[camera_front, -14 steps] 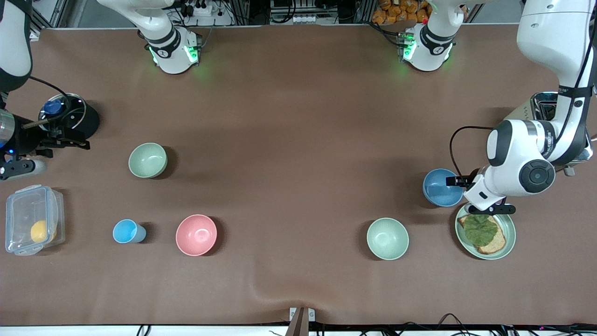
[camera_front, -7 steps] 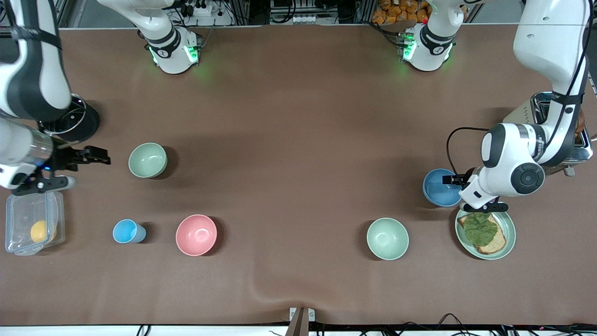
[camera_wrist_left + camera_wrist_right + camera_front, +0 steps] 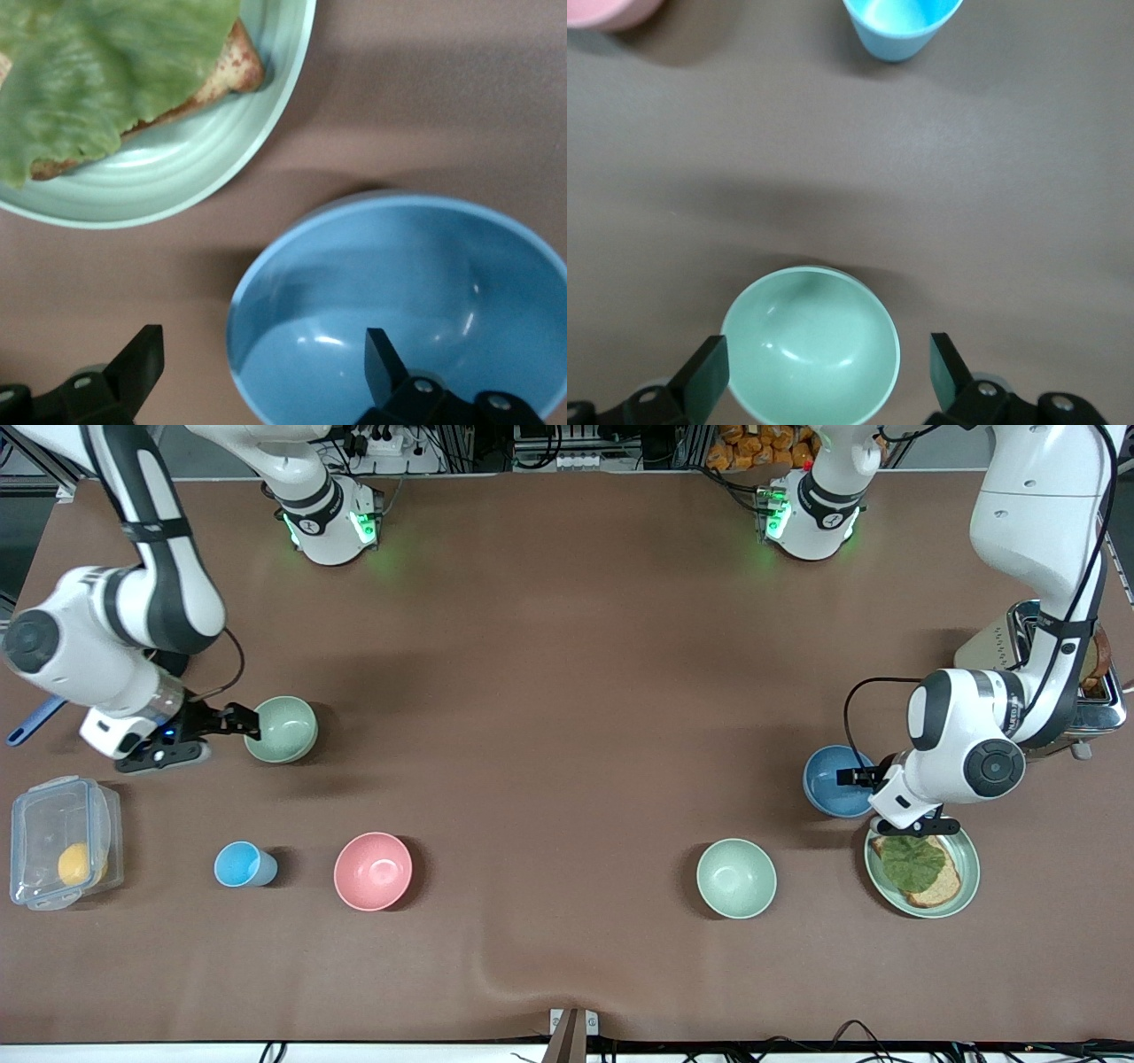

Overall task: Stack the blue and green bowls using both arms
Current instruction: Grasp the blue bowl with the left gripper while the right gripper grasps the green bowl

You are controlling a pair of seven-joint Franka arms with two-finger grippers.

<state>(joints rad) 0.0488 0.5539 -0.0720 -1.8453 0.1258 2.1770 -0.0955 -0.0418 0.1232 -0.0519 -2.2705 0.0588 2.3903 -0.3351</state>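
The blue bowl [image 3: 837,780] sits on the table [image 3: 567,691], just beside the green plate [image 3: 966,886] with bread. The left gripper [image 3: 858,777] is over the blue bowl's rim, jaws open. The green bowl [image 3: 282,729] sits toward the right arm's end. The right gripper [image 3: 246,724] is well above it, jaws open.

left hand [image 3: 864,777] and arm hide part of the blue bowl [image 3: 833,781] and toaster [image 3: 1032,631].
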